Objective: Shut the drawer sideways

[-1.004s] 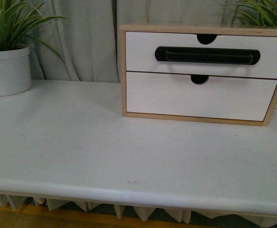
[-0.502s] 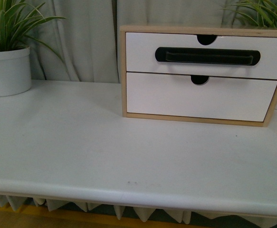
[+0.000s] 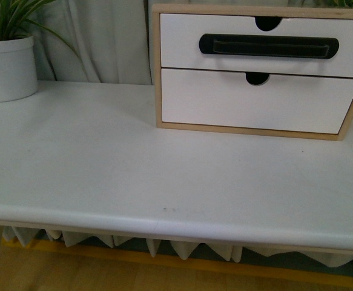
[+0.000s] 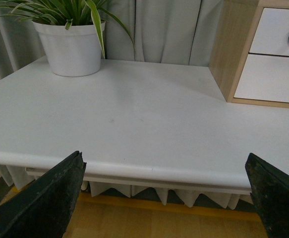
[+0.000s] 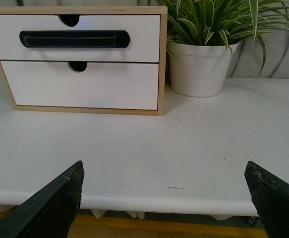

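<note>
The drawer point(image 3: 182, 42) is the upper one in a light wood cabinet point(image 3: 157, 73) at the back right of the table. It has a white front, a long black bar handle point(image 3: 268, 46) and a half-round notch point(image 3: 267, 23). Its front sits flush with the cabinet frame. It also shows in the right wrist view point(image 5: 139, 37) and, partly, in the left wrist view point(image 4: 278, 32). Neither gripper is in the front view. My left gripper point(image 4: 164, 198) and right gripper point(image 5: 163, 203) are both open and empty, held before the table's front edge, far from the cabinet.
A plain white drawer point(image 3: 249, 103) without a handle sits under it. A white plant pot point(image 3: 6, 66) stands at the back left of the white table point(image 3: 134, 170). Another potted plant point(image 5: 201, 67) stands right beside the cabinet. Curtains hang behind.
The front view has shifted: the cabinet and pot now sit higher in the picture and more of the floor shows. Nothing on the table has moved.
</note>
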You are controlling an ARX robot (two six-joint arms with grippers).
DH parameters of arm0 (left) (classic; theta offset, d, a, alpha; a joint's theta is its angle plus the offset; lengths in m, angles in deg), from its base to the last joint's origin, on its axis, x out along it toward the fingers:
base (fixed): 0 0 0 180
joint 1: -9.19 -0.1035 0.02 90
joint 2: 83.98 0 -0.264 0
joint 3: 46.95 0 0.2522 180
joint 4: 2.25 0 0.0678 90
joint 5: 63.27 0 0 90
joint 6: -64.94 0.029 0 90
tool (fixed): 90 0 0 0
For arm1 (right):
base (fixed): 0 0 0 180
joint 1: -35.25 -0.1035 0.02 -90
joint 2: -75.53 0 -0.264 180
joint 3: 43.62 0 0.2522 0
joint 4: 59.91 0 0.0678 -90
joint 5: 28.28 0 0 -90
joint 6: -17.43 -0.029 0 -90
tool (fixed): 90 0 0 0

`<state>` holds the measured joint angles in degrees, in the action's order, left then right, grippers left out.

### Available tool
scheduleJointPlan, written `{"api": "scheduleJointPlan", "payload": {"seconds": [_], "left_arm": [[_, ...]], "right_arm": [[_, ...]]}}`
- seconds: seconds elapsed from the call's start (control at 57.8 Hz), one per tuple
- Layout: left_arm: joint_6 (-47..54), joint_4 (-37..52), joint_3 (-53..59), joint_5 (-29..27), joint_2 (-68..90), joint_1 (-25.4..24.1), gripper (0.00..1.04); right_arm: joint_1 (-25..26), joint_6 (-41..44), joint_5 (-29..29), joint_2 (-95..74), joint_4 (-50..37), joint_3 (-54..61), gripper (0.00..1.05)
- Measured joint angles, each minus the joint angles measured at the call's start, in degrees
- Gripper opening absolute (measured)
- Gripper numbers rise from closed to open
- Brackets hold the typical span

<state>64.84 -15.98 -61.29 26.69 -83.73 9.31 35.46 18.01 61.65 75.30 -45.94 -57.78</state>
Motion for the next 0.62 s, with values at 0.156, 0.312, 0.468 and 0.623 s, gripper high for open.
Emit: {"api": "scheduleJointPlan", "payload": {"seconds": [0.156, 0.312, 0.468, 0.623], "left_arm": [[0.0, 0.0, 0.0, 0.0, 0.0, 0.0, 0.98], [0.0, 0.0, 0.0, 0.0, 0.0, 0.0, 0.98], [0.0, 0.0, 0.0, 0.0, 0.0, 0.0, 0.98], [0.0, 0.0, 0.0, 0.0, 0.0, 0.0, 0.98]], "right_arm": [[0.0, 0.0, 0.0, 0.0, 0.0, 0.0, 0.95], [0.0, 0.0, 0.0, 0.0, 0.0, 0.0, 0.95], [0.0, 0.0, 0.0, 0.0, 0.0, 0.0, 0.95], [0.0, 0.0, 0.0, 0.0, 0.0, 0.0, 0.95]]}}
